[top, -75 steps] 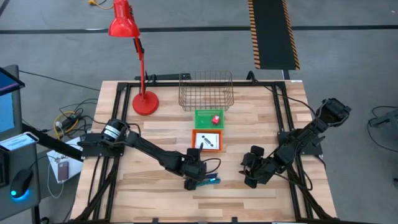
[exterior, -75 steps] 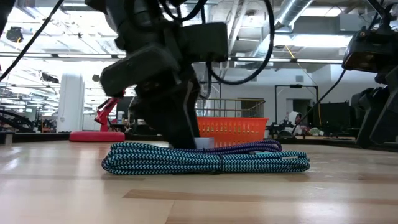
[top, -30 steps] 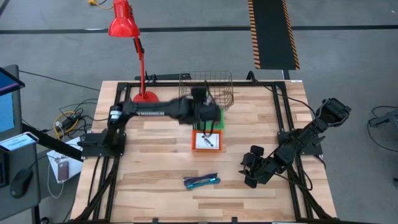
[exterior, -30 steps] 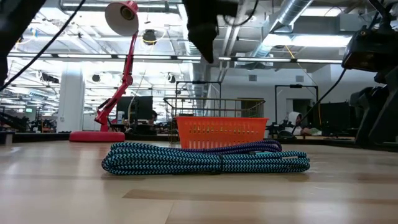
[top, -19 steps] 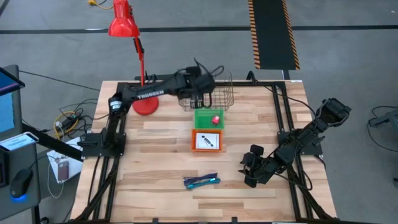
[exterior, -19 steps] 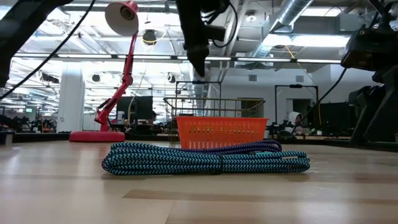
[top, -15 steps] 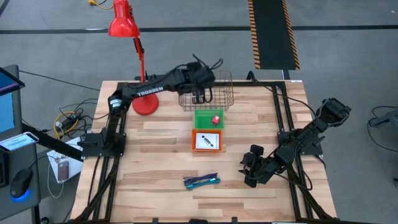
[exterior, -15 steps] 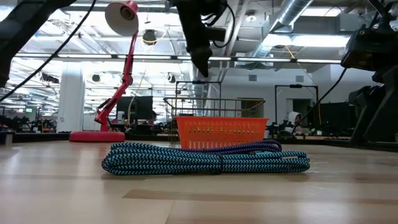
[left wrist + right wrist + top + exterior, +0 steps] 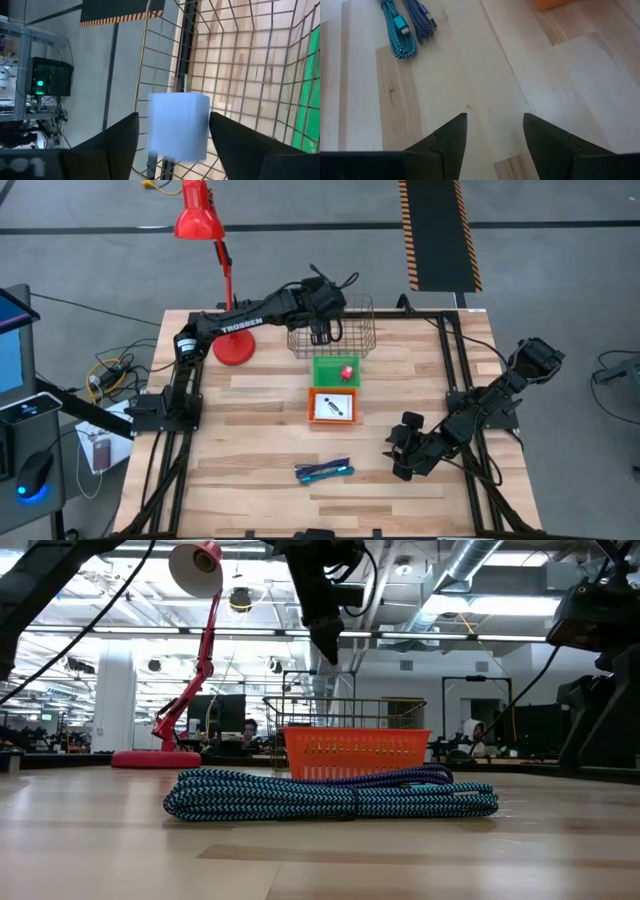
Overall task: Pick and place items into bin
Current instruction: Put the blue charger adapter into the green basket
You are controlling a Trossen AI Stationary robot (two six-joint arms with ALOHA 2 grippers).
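Light blue block (image 9: 179, 127) — one — between left tool's (image 9: 173, 116) parted fingers — right tool (image 9: 495, 116) gapes, empty.

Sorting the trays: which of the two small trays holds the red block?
The green tray, the one next to the wire basket; the orange tray holds a white card.

A red desk lamp (image 9: 205, 240) stands at the table's (image 9: 250, 450) far left corner. Left of the table, a computer mouse (image 9: 33, 476) glows blue.
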